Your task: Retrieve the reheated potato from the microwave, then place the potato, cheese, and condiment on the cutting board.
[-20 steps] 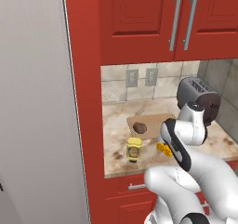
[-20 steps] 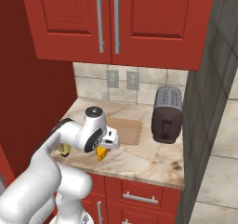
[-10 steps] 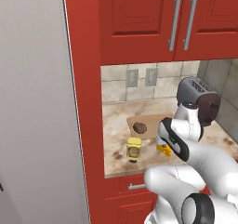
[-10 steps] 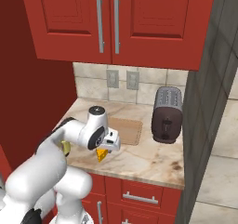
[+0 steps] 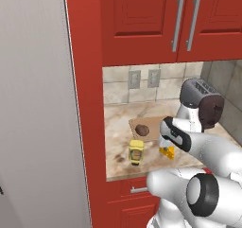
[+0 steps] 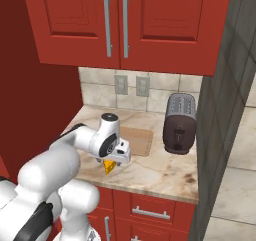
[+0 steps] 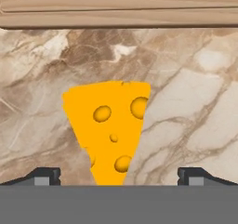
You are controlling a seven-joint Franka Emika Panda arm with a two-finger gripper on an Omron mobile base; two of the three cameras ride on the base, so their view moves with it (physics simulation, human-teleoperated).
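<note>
The yellow-orange cheese (image 7: 111,125) wedge with holes lies on the marble counter, just in front of the cutting board (image 7: 116,7). My gripper (image 7: 119,176) hangs over it, open, with one fingertip (image 7: 44,175) on each side of the wedge's narrow end, touching nothing. From the base I see the cheese (image 5: 168,152) under my hand, the brown potato (image 5: 142,129) resting on the cutting board (image 5: 153,122), and the yellow condiment (image 5: 136,152) bottle standing on the counter left of the cheese. From the right, the cheese (image 6: 109,167) pokes out below my gripper (image 6: 118,157). The microwave is out of view.
A dark toaster (image 6: 179,122) stands at the back right of the counter by a grey stone wall (image 6: 225,110). Red cabinets (image 5: 156,19) hang above, and a tall red panel (image 5: 85,104) bounds the counter on the left. Drawers (image 6: 150,212) sit below the counter edge.
The hand has sunk slightly over the cheese and the arm's lower links have swung further into the foreground. The jaws stay wide. Potato, bottle and cheese have not moved.
</note>
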